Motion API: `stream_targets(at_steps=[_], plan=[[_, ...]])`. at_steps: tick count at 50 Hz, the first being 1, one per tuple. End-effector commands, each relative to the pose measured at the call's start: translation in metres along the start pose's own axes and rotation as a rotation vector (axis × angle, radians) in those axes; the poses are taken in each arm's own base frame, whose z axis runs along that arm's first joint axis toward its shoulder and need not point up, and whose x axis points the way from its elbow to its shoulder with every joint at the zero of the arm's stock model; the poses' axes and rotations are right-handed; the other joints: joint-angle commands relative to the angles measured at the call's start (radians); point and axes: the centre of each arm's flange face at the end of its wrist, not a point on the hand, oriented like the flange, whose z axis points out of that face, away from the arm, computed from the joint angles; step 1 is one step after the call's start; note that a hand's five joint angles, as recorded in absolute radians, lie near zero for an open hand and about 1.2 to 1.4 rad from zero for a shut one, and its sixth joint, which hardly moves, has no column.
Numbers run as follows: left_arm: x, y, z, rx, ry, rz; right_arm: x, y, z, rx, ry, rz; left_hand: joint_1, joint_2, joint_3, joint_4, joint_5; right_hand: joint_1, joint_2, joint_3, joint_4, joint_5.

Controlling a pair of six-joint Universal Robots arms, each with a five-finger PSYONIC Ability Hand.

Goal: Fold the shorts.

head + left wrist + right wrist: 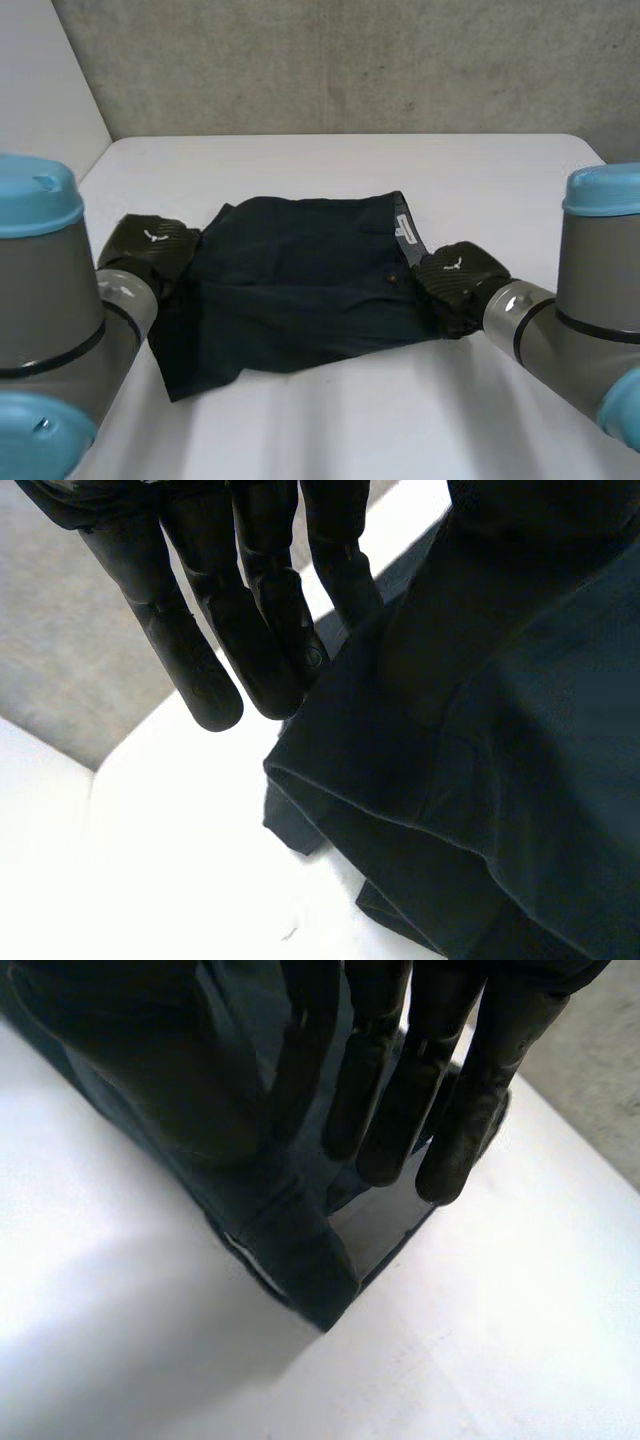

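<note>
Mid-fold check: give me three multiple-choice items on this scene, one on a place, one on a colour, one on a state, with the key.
1. Where on the shorts is the right hand?
A) at the waistband end, by the white label
B) on the middle
C) off the cloth altogether

2. What colour are the shorts?
A) red
B) dark navy
C) white

3. How do the shorts lie?
A) spread on the table between the two hands
B) hanging in the air
C) rolled into a ball

Key:
1 A, the head view puts the right hand beside the label.
2 B, the cloth is dark against the white table.
3 B, the cloth is held up off the table, with the left hand at its opposite edge.
</note>
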Motion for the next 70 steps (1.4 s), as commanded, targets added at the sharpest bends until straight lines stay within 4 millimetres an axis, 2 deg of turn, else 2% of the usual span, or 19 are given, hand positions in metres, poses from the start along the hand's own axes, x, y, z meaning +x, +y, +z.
stream_targets(at_steps=[1, 7, 22, 28, 34, 37, 38, 41, 42, 46, 49, 53, 55, 57, 58, 61, 63, 67, 70], plan=[[0.015, 0.018, 0.025, -0.058, 0.053, 0.021, -0.001, 0.011, 0.018, -0.026, -0.021, 0.020, 0.279, 0.203, 0.206, 0.204, 0.226, -0.237, -0.373, -0.394, -0.396, -0.397], [0.008, 0.023, 0.033, -0.075, 0.031, 0.010, 0.008, 0.012, 0.018, -0.042, -0.007, 0.056, 0.279, 0.203, 0.206, 0.204, 0.226, -0.272, -0.409, -0.430, -0.431, -0.432], [0.003, 0.025, 0.049, -0.070, 0.000, -0.003, -0.003, 0.024, 0.012, -0.109, -0.080, 0.062, 0.279, 0.203, 0.206, 0.204, 0.226, -0.275, -0.412, -0.433, -0.435, -0.436], [0.003, 0.023, 0.050, -0.062, 0.001, -0.005, 0.000, 0.018, 0.015, -0.072, -0.061, 0.051, 0.279, 0.203, 0.206, 0.204, 0.226, 0.549, 0.412, 0.391, 0.389, 0.388], [-0.002, 0.009, 0.048, -0.022, -0.013, -0.015, 0.010, 0.005, 0.010, -0.033, -0.031, 0.041, 0.279, 0.203, 0.206, 0.204, 0.226, 0.561, 0.424, 0.403, 0.401, 0.400], [-0.015, -0.016, 0.038, 0.050, -0.041, -0.022, 0.025, -0.026, -0.013, 0.063, 0.038, 0.005, 0.279, 0.203, 0.206, 0.204, 0.226, 0.561, 0.424, 0.403, 0.401, 0.400], [-0.023, -0.031, 0.028, 0.087, -0.056, -0.032, 0.031, -0.043, -0.028, 0.121, 0.073, -0.025, 0.279, 0.203, 0.206, 0.204, 0.226, 0.561, 0.424, 0.403, 0.401, 0.400], [-0.035, -0.051, 0.010, 0.134, -0.066, -0.041, 0.040, -0.066, -0.054, 0.188, 0.120, -0.076, 0.279, 0.203, 0.206, 0.204, 0.226, 0.561, 0.424, 0.403, 0.401, 0.400], [-0.040, -0.061, 0.001, 0.159, -0.062, -0.043, 0.044, -0.077, -0.070, 0.212, 0.142, -0.103, 0.279, 0.203, 0.206, 0.204, 0.226, 0.561, 0.424, 0.403, 0.401, 0.400], [-0.048, -0.079, -0.018, 0.186, -0.026, -0.041, 0.048, -0.091, -0.093, 0.224, 0.147, -0.121, 0.279, 0.203, 0.206, 0.204, 0.226, 0.561, 0.424, 0.403, 0.401, 0.400], [-0.050, -0.082, -0.024, 0.181, 0.003, -0.036, 0.047, -0.090, -0.094, 0.205, 0.135, -0.121, 0.279, 0.203, 0.206, 0.204, 0.226, 0.561, 0.424, 0.403, 0.401, 0.400], [-0.044, -0.075, -0.021, 0.147, 0.042, -0.024, 0.044, -0.080, -0.080, 0.153, 0.107, -0.115, 0.279, 0.203, 0.206, 0.204, 0.226, 0.561, 0.424, 0.403, 0.401, 0.400], [-0.036, -0.063, -0.009, 0.098, 0.062, -0.014, 0.040, -0.065, -0.056, 0.084, 0.062, -0.100, 0.279, 0.203, 0.206, 0.204, 0.226, 0.561, 0.424, 0.403, 0.401, 0.400], [-0.027, -0.051, 0.005, 0.044, 0.080, -0.003, 0.037, -0.055, -0.042, 0.041, 0.034, -0.093, 0.279, 0.203, 0.206, 0.204, 0.226, 0.561, 0.424, 0.403, 0.401, 0.400], [-0.020, -0.039, 0.019, -0.005, 0.097, 0.006, 0.033, -0.047, -0.029, 0.008, 0.007, -0.085, 0.279, 0.203, 0.206, 0.204, 0.226, 0.561, 0.424, 0.403, 0.401, 0.400], [-0.005, -0.018, 0.046, -0.085, 0.126, 0.020, 0.028, -0.035, -0.012, -0.032, -0.023, -0.075, 0.279, 0.203, 0.206, 0.204, 0.226, 0.561, 0.424, 0.403, 0.401, 0.400], [0.001, -0.010, 0.059, -0.107, 0.136, 0.025, 0.028, -0.027, 0.007, -0.047, -0.025, -0.068, 0.279, 0.203, 0.206, 0.204, 0.226, 0.561, 0.424, 0.403, 0.401, 0.400], [0.009, -0.008, 0.092, -0.088, 0.119, 0.021, 0.032, -0.025, 0.034, -0.001, 0.019, -0.066, 0.279, 0.203, 0.206, 0.204, 0.226, 0.561, 0.424, 0.403, 0.401, 0.400], [0.004, -0.027, 0.117, -0.001, 0.073, 0.001, 0.043, -0.038, 0.047, 0.090, 0.097, -0.071, 0.279, 0.203, 0.206, 0.204, 0.226, 0.561, 0.424, 0.403, 0.401, 0.400]])
